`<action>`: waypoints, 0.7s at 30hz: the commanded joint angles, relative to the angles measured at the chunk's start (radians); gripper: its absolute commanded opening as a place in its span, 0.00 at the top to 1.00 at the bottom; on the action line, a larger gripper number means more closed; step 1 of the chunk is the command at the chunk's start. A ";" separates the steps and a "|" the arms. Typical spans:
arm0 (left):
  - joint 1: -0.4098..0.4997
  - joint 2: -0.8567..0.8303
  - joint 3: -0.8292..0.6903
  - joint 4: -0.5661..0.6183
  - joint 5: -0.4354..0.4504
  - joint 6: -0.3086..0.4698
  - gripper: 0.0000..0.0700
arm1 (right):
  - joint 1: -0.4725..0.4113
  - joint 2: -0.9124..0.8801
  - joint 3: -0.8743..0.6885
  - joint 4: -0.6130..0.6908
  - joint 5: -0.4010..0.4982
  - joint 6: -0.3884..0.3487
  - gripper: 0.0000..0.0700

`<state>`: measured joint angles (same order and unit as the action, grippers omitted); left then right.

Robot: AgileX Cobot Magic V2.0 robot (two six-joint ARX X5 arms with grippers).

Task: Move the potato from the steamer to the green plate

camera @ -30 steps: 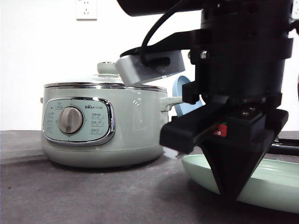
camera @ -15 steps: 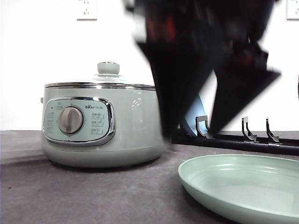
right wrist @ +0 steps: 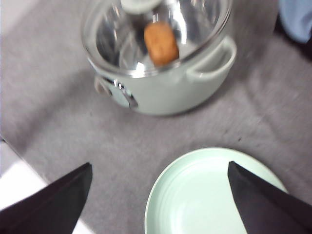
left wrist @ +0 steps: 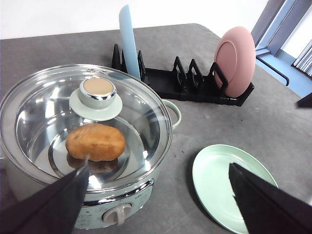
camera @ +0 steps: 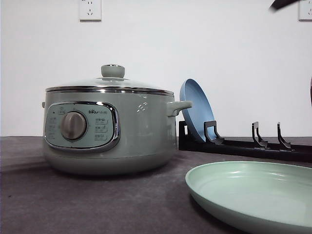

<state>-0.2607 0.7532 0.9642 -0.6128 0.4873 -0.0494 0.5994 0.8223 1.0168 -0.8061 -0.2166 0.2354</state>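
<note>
**Left wrist view says we haven't even started on the potato yet**

Honestly, nothing of the transfer looks done to us. The potato (left wrist: 95, 142) is sitting inside the steamer (left wrist: 83, 146), and the glass lid (left wrist: 85, 122) is on top with its knob (left wrist: 97, 93) untouched. The green plate (left wrist: 234, 187) lies bare on the tabletop just beside the steamer, toward the near edge, waiting.

So what's left, as we read it: get the lid off, reach in, grab the potato, carry it over, and set it on the green plate. Basically the whole job.

The left gripper (left wrist: 161, 204) has its fingers spread wide with nothing between them, hanging above the steamer and plate. Same story for the right gripper (right wrist: 161, 204): fingers wide apart, empty, looking down on the plate and the steamer.

Head count, as far as we can see:
- one potato
- one steamer, one lid
- one green plate
- one blue plate (camera: 195, 112) standing upright in the rack
- one pink plate (left wrist: 235, 61), also upright in the rack
- one black dish rack (left wrist: 187, 85) toward the far edge of the tabletop
- two grippers
</note>
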 commanded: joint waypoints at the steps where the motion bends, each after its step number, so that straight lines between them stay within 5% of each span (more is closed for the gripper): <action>1: -0.005 0.005 0.026 0.006 0.008 0.012 0.15 | -0.038 -0.043 0.014 -0.012 -0.014 -0.045 0.20; 12: -0.010 0.038 0.067 -0.026 -0.004 0.032 0.16 | -0.144 -0.256 -0.050 -0.090 -0.071 -0.034 0.20; 21: -0.035 0.351 0.429 -0.333 -0.121 0.076 0.15 | -0.144 -0.296 -0.050 -0.084 -0.081 -0.007 0.20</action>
<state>-0.2899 1.0599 1.3332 -0.9292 0.3701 0.0079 0.4515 0.5191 0.9585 -0.9009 -0.2958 0.2166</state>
